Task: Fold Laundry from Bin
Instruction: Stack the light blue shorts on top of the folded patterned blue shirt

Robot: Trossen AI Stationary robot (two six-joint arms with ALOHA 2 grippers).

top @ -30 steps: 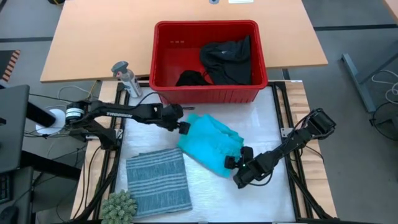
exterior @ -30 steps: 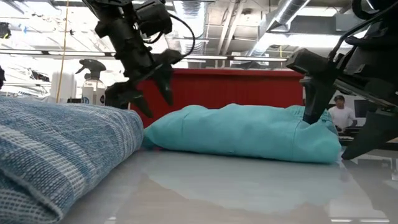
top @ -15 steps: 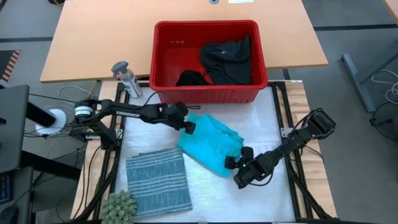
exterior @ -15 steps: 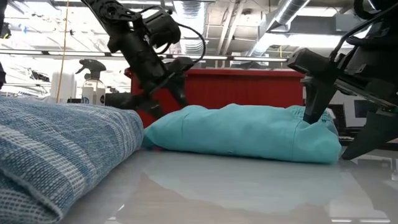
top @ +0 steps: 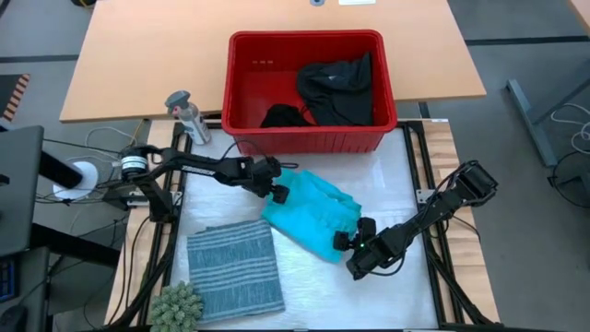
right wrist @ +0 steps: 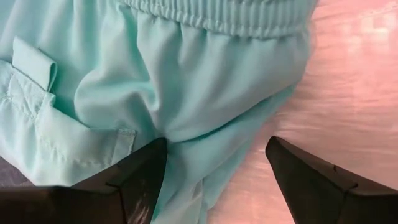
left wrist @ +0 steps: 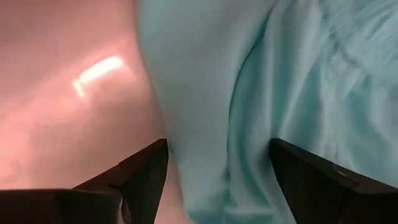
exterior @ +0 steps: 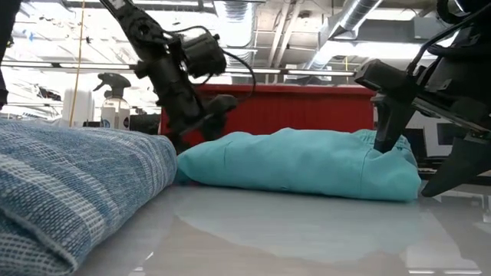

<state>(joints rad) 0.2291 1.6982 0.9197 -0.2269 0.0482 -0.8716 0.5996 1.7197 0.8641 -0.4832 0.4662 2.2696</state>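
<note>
White mat under turquoise garment, both spread pincers astride its edges.

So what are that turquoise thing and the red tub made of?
The turquoise garment looks like thin, smooth woven cloth: soft folds, stitched seams and a gathered elastic band. The tub seems hard moulded plastic, with stiff straight walls and a slightly glossy rim.

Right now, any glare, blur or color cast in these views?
Left wrist view: soft focus, turquoise garment fills it, pinkish cast and a bright glare streak on the table. Right wrist view: sharp, seams legible, table pink too. Low view: striped cloth fairly sharp up close, tabletop reflects. High view: even light.
</note>
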